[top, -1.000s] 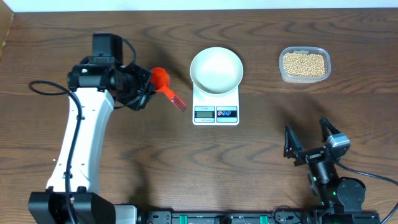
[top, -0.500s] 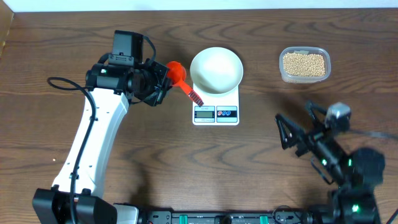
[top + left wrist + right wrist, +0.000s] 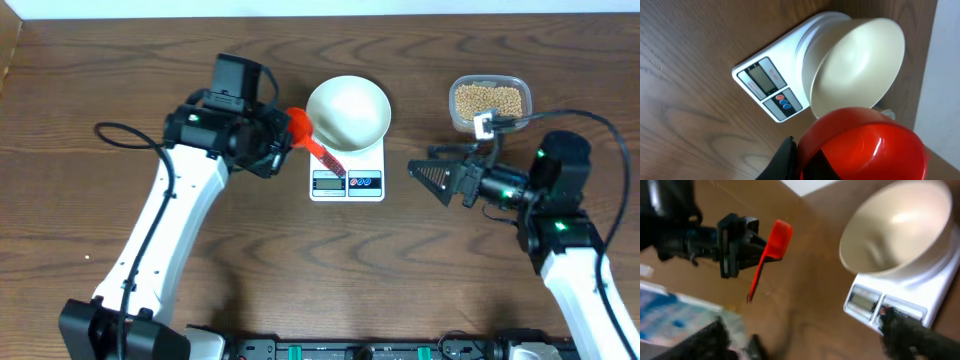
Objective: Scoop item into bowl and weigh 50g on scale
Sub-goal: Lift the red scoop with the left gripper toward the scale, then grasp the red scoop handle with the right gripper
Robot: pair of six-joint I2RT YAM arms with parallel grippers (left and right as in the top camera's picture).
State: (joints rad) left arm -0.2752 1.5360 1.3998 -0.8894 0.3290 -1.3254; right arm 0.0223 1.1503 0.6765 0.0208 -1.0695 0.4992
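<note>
The white bowl stands on the white scale, also seen in the left wrist view as bowl and scale. Tan beans fill a clear tub at the back right. My left gripper is shut on a red scoop, whose cup hangs just left of the bowl's rim and whose handle reaches over the scale. In the left wrist view the scoop fills the lower frame. My right gripper is open with nothing in it, right of the scale and pointing left at it.
The clear plastic tub sits just behind my right arm. Cables trail from both arms. A rail with sockets runs along the table's front edge. The right wrist view shows the bowl, the scale and the scoop.
My left arm has carried the red scoop to the right, up to the bowl. My right arm has risen from the front edge and swung left toward the scale.
</note>
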